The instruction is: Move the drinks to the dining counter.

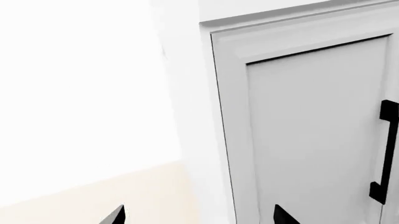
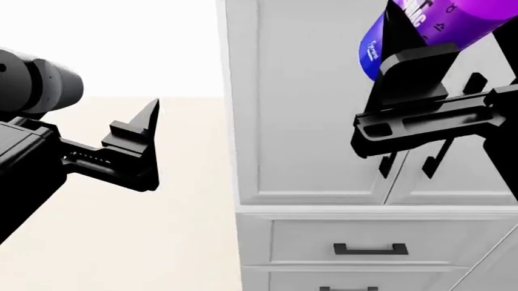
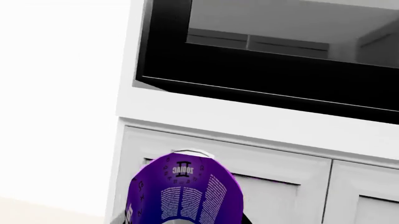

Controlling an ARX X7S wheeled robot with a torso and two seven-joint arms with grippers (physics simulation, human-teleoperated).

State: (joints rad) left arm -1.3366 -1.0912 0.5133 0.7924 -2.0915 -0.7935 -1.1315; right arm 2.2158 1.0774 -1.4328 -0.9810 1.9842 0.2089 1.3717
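Note:
My right gripper (image 2: 414, 68) is shut on the slim purple can (image 2: 441, 21) and holds it up in the air in front of a white cabinet. In the right wrist view the purple can (image 3: 185, 196) fills the space between the jaws, printed side towards the camera. My left gripper (image 2: 144, 145) is open and empty, raised at the left beside the cabinet. In the left wrist view its two dark fingertips (image 1: 117, 215) stand wide apart with nothing between them. The blue Pepsi can, the orange can and the dining counter are out of view.
A tall white cabinet (image 2: 316, 121) with black-handled doors (image 1: 386, 149) and drawers (image 2: 370, 248) stands close ahead. A black built-in appliance (image 3: 268, 60) sits above the doors. A white wall (image 2: 105, 42) and a pale beige surface (image 2: 145, 242) lie to the left.

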